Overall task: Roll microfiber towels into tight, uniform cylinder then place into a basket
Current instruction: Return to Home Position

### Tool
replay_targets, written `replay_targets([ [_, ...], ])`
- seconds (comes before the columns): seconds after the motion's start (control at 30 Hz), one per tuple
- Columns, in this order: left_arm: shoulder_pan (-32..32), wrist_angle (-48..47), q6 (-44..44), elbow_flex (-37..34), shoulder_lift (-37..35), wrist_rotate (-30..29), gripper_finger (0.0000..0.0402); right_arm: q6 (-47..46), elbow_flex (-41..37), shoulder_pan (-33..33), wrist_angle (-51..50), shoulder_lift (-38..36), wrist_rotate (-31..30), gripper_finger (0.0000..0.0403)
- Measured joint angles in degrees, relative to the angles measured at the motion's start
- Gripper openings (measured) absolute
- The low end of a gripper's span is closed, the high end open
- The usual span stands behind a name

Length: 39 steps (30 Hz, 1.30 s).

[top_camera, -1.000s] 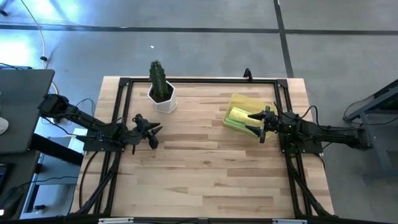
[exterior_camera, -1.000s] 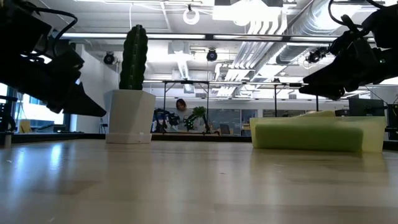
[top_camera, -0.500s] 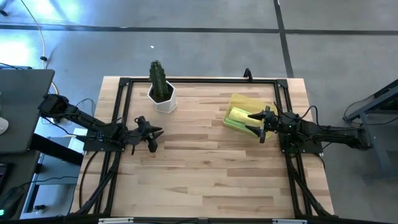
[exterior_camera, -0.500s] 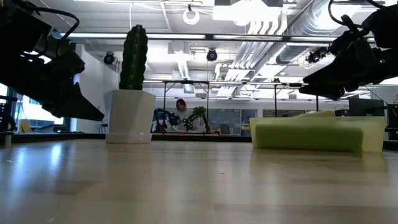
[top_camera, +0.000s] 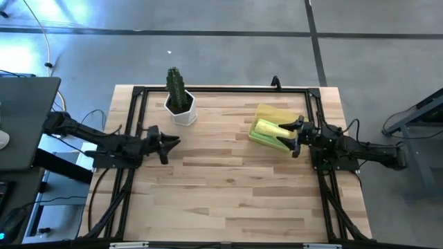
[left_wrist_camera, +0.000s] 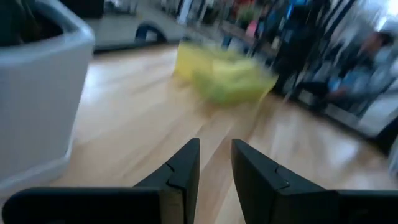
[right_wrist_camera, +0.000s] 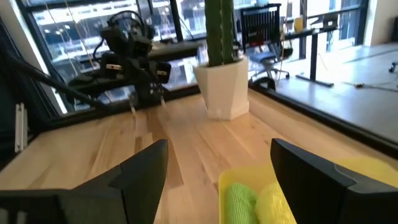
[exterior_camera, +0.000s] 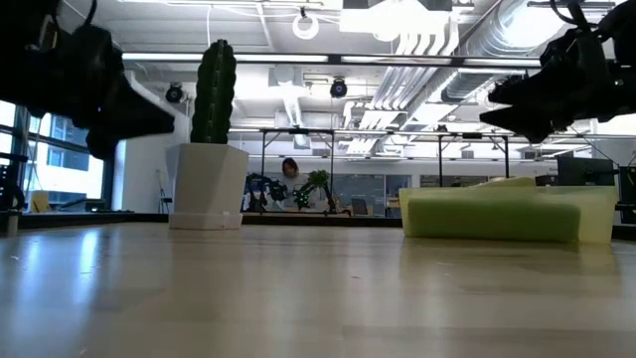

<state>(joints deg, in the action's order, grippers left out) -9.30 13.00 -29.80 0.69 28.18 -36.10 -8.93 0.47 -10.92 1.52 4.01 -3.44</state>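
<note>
Bright ceiling lights (exterior_camera: 397,20) overhead; soft sheen on table (exterior_camera: 298,298); faint shadows.

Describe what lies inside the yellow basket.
A rolled lime-green towel and a rolled yellow towel lie side by side in the basket. The right gripper hides part of it; a third roll cannot be confirmed.

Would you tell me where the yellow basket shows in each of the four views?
High view: basket right of centre, toward the far edge.
Low view: at the right.
Left wrist view: blurred, far ahead.
Right wrist view: close, at the lower right.
Shared landmark: the white cactus pot.
</note>
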Motion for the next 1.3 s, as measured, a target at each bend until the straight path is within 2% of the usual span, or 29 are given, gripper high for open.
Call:
replay_targets([
  [0.3,5.27,0.11,0.00,0.00,-16.78,-0.06,0.0083,0.00,0.00,-2.37,-0.09,-3.85,0.44,0.0275],
  [0.6,11.69,0.17,0.00,0.00,-26.52,-0.09,0.0083,0.00,0.00,-13.54,-0.07,-3.80,0.46,0.0275],
  [1.03,19.98,-0.16,0.00,-0.02,-27.99,-0.33,0.0083,0.00,0.00,-34.97,-0.07,-3.80,0.46,0.0275],
  [1.3,24.97,-0.14,0.00,-0.02,-27.99,-0.33,0.0083,0.00,0.00,-42.55,-0.07,-3.78,0.46,0.0275],
])
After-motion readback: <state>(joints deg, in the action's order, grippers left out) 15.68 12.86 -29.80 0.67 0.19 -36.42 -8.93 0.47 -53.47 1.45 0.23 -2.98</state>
